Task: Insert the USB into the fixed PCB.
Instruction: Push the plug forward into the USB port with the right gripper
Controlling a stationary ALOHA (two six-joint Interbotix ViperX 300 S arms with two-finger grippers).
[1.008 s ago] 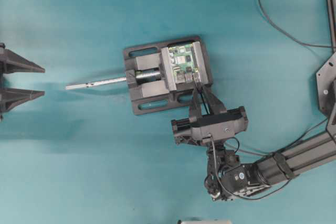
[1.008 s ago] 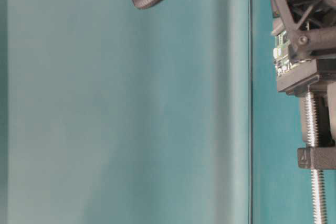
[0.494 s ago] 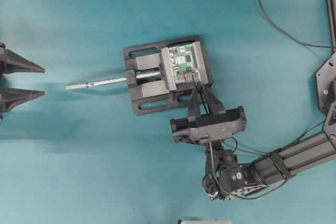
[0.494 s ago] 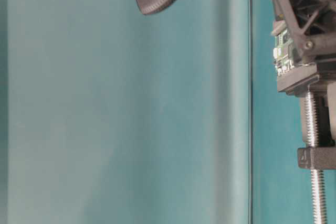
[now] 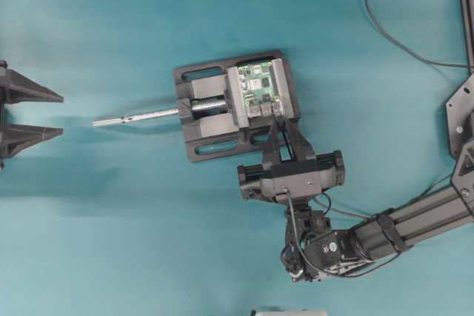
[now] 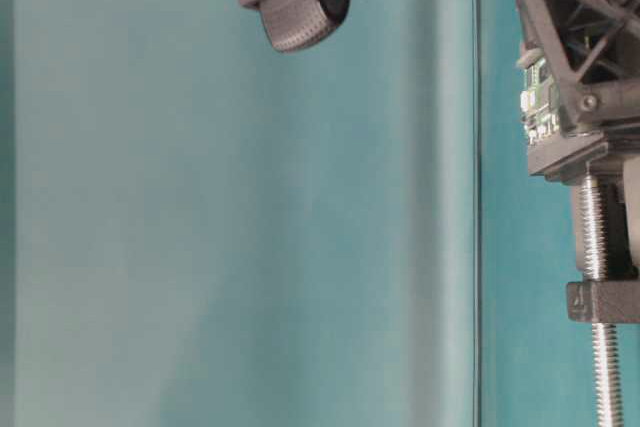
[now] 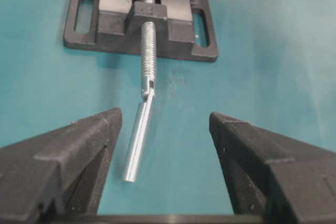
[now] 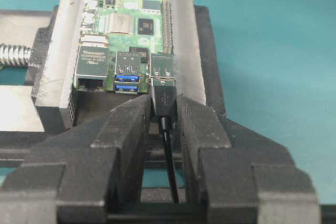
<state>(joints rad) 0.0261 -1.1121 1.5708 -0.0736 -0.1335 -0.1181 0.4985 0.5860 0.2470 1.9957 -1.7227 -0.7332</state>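
**USB plug held at the board's port**

The right gripper (image 8: 164, 109) is closed on the USB (image 8: 163, 97), its two black fingers (image 8: 128, 129) pinching the dark plug from both sides while the thin black cable (image 8: 170, 166) runs back between them. The plug's metallic tip sits at the mouth of the right-hand silver port on the near edge of the fixed PCB (image 8: 126, 40); how deep it has gone in cannot be told. Just left of that port are two stacked blue-tongued ports and a larger silver socket.

From overhead, the fixed PCB (image 5: 261, 88) sits clamped in the right end of a black vise (image 5: 215, 109) near the middle of the teal table (image 5: 111, 220), and the right gripper (image 5: 282, 120) reaches up to the vise's lower right corner. The vise's silver screw rod (image 5: 137, 116) sticks out to the left.

The left gripper (image 7: 165, 124) rests near the table's left edge, well apart from the vise, fingers spread wide and holding nothing. In its wrist view the screw rod (image 7: 143, 114) points toward the gap between them.
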